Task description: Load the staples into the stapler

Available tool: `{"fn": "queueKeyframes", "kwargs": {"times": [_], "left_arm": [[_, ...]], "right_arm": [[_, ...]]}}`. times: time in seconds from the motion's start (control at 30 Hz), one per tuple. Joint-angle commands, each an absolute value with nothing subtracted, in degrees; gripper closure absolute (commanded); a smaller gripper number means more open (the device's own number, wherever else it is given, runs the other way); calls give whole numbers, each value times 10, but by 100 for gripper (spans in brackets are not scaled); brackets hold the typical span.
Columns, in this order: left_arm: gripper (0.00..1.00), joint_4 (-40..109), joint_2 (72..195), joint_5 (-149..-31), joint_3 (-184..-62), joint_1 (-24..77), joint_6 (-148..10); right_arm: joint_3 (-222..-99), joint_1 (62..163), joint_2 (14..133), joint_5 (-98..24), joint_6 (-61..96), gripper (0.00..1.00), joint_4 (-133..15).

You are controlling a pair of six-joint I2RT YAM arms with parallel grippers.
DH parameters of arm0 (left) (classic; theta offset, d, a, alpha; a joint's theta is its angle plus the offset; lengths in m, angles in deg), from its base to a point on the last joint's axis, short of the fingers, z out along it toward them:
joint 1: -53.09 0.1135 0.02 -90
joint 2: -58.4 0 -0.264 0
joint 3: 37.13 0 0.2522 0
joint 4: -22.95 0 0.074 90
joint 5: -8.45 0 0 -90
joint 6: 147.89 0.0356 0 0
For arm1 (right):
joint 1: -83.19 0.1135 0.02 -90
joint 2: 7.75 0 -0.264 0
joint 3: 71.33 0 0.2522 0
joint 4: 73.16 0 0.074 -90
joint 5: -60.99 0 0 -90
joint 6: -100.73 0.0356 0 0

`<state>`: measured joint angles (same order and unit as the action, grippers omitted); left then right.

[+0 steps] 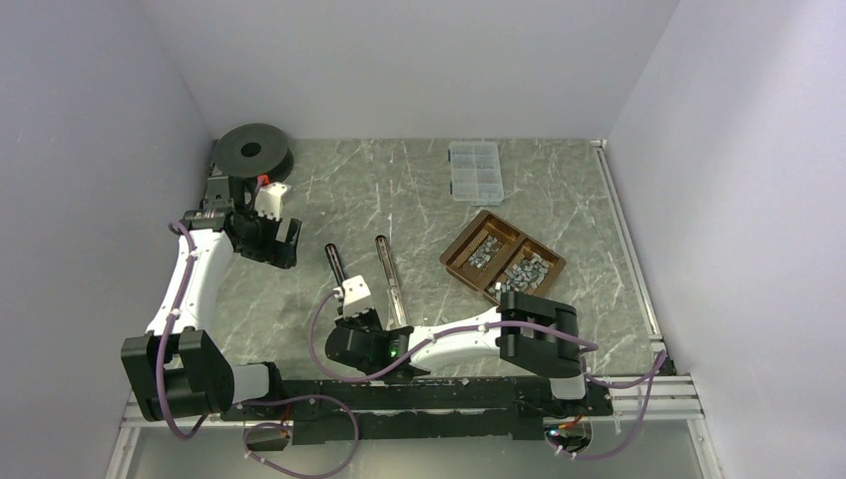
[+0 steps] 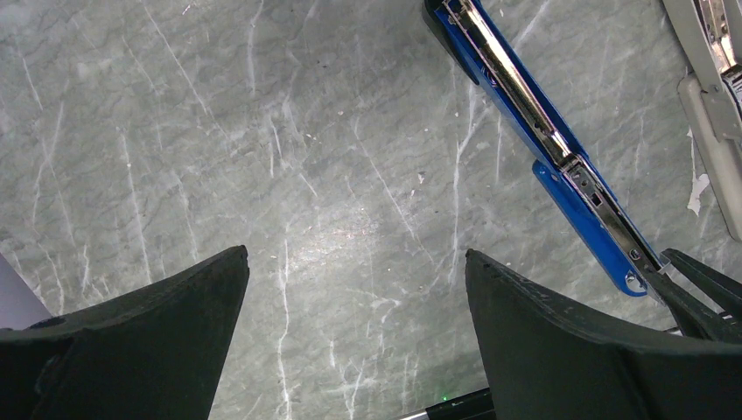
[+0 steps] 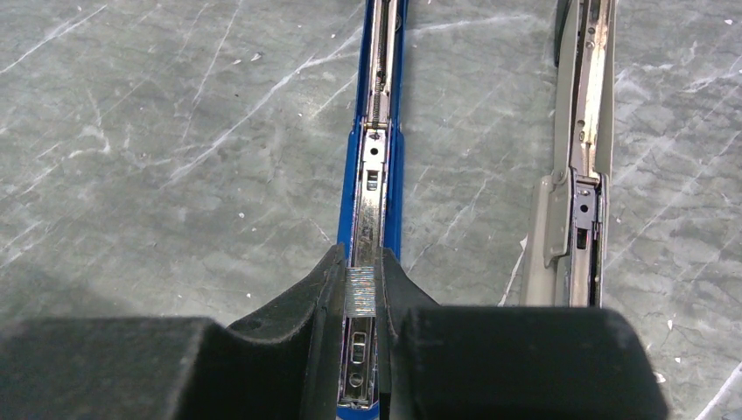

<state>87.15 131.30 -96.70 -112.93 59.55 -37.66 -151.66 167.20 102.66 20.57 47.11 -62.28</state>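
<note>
Pinching one short staple strip (image 3: 360, 291) between its two fingers, the right end effector (image 3: 361, 296) stands narrow directly over the metal rail of the blue stapler (image 3: 376, 166). The stapler lies folded open flat on the worktop (image 1: 399, 190) (whether the strip touches the rail cannot be told). A second one, the grey stapler (image 3: 584, 175), lies just beside it, also folded open, so two are out in all. The left end effector (image 2: 354, 262) hangs with its jaws wide over the marbled worktop, near the blue stapler. The other staples (image 1: 484, 249) lie in two heaps, one in each of the two compartments of a brown tray (image 1: 451, 262) to the right of both staplers. One clear compartment box (image 1: 475, 172) sits beyond the tray, and one black spool (image 1: 251, 152) sits in the far left corner.
</note>
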Motion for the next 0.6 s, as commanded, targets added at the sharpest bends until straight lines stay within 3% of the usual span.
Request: {"fn": "queueKeyframes", "kwargs": {"times": [0.0, 0.57], "left_arm": [[1, 862, 1294, -972, -1132, 597, -391], [0, 858, 1295, -973, -1135, 597, -394]], "right_arm": [[-1528, 1675, 1028, 202, 471, 100, -640], [-1525, 1673, 1034, 195, 479, 100, -634]]}}
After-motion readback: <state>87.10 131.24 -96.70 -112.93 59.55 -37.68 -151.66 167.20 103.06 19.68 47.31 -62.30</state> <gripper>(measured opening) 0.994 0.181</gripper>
